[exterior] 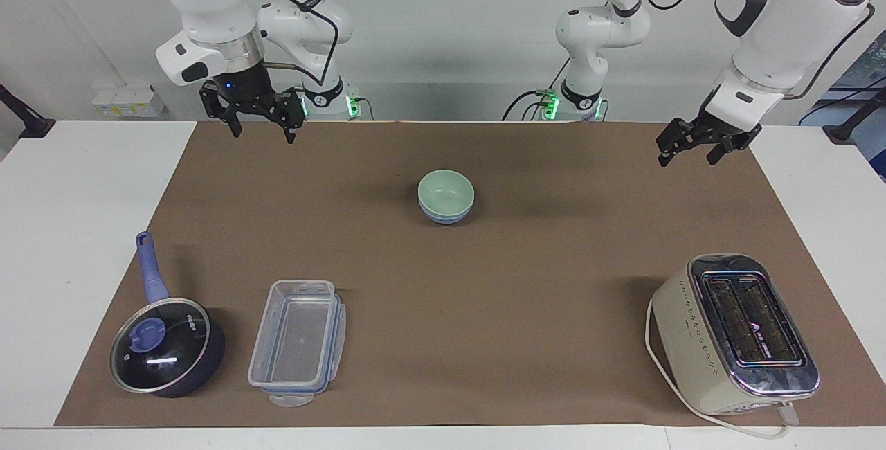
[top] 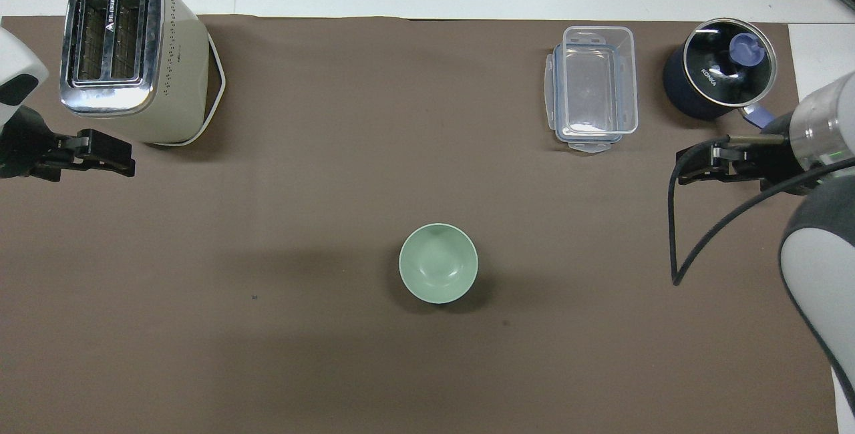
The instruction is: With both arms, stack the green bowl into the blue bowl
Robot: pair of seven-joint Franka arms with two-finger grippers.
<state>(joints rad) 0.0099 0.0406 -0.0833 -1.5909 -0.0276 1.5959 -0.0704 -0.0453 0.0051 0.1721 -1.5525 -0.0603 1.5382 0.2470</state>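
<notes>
Two hands are hanging in the air, well apart from the bowls. The right hand (exterior: 261, 130) is pointing straight down from an upright wrist over the mat's (exterior: 443, 339) edge nearest the robots, at about ten o'clock from the bowls in the facing view; its fingers are standing wide apart and holding nothing. The left hand (exterior: 686, 151) is pointing almost straight down over the mat's edge at the left arm's end, at about two o'clock from the bowls; its fingers are also spread and gripping nothing. The green bowl (exterior: 446, 190) is sitting nested in the blue bowl (exterior: 446, 216) near the middle of the worktop (exterior: 76, 180). From overhead the green bowl (top: 438, 262) is covering the blue one completely, and both arms are being cut off by the picture's edges.
</notes>
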